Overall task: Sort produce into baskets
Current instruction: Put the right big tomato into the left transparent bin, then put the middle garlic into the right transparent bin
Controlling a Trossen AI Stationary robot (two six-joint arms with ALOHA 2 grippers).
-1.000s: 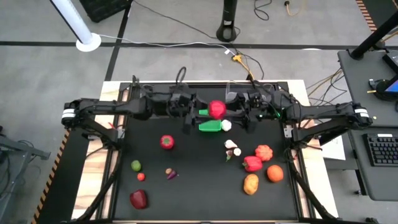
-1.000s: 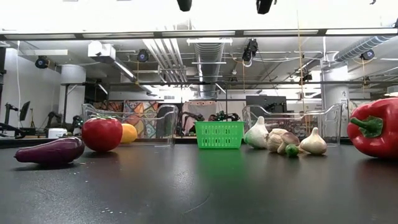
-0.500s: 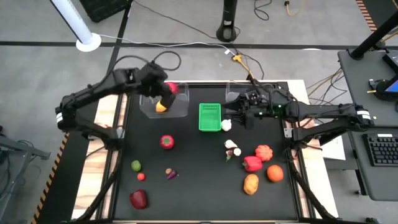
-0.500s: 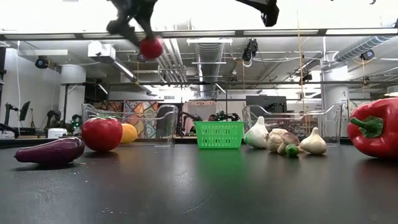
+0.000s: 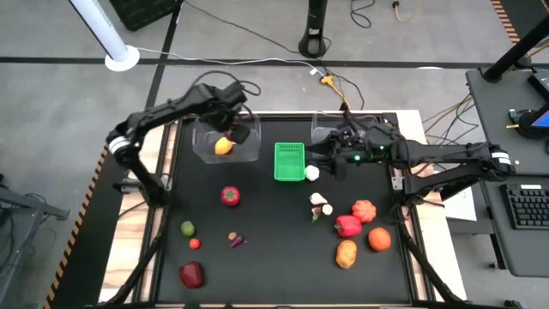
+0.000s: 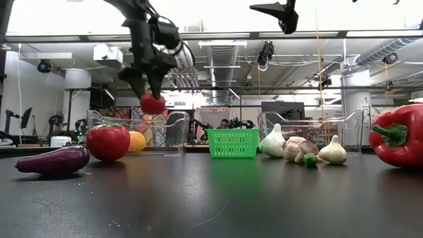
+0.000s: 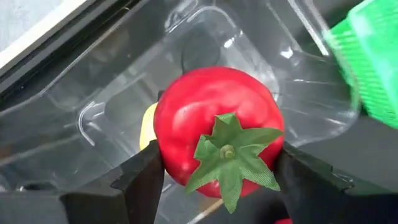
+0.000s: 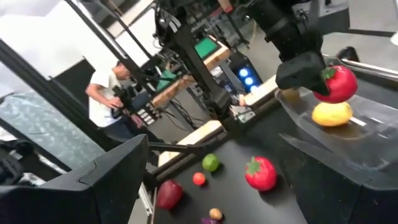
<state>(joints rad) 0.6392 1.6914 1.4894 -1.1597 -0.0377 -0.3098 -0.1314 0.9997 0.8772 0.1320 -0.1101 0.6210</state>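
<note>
Left gripper (image 7: 217, 171): hung over the left clear bin (image 5: 225, 142) at the table's far side, fingers pinching a red tomato (image 7: 216, 127).
Tomato: held just above the bin, over a yellow fruit (image 5: 223, 147) lying inside.
Right gripper (image 5: 336, 158): hovered near the green basket (image 5: 290, 161) and a white garlic (image 5: 312, 172), fingers spread.
Other produce: scattered across the table (image 5: 274, 266).

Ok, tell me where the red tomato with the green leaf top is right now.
The tomato is clamped in the left gripper, hanging just above the clear bin at the table's back left, over the yellow fruit inside it.
</note>
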